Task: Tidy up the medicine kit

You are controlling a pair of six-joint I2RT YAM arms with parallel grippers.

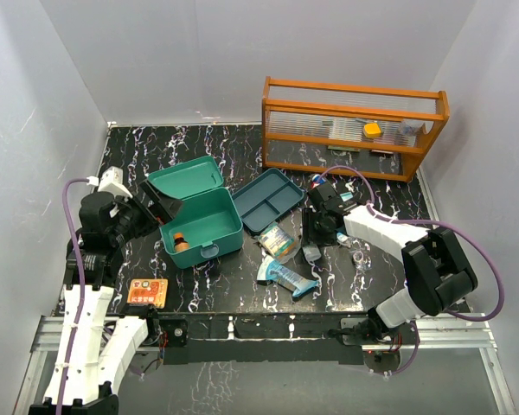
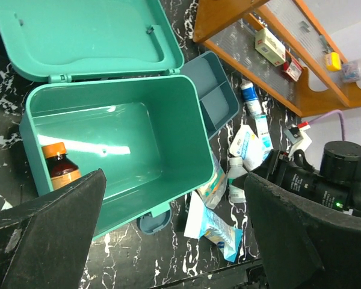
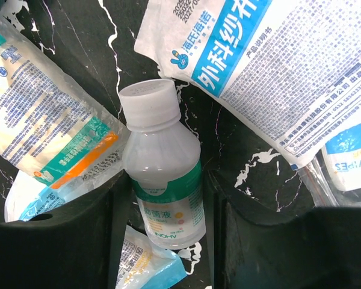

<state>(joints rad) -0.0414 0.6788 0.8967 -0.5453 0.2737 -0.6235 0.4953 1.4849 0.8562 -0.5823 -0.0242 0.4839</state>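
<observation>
- The medicine kit (image 1: pixel 203 226) stood left of centre on the black marbled bench (image 1: pixel 199 143), with its hinged lid (image 1: pixel 186 176) thrown back.
- Its divided insert tray (image 1: pixel 269 199) lay out of the box, just beside it on the right.
- A brown bottle with an orange cap (image 2: pixel 60 170) stood upright in the box's near left corner; the rest of the box floor was bare.
- The left hand (image 2: pixel 174 176) hung over the box's left edge, spread as wide as it goes and holding nothing.
- The right hand (image 3: pixel 165 180) was low over the clutter right of the tray.
- Its fingers (image 3: pixel 117 229) lay along either side of a white bottle (image 3: pixel 159 135) with a white cap and green label, which lay flat on the bench.
- The fingers sat close against the bottle's sides, but I could not tell whether they were pressing it.
- A white pouch with a blue label (image 3: pixel 259 66) lay just beyond the bottle, and a packet with an orange stripe (image 3: pixel 45 132) lay beside its cap.
- An orange slatted rack (image 1: pixel 353 130) stood at the far right of the bench.
</observation>
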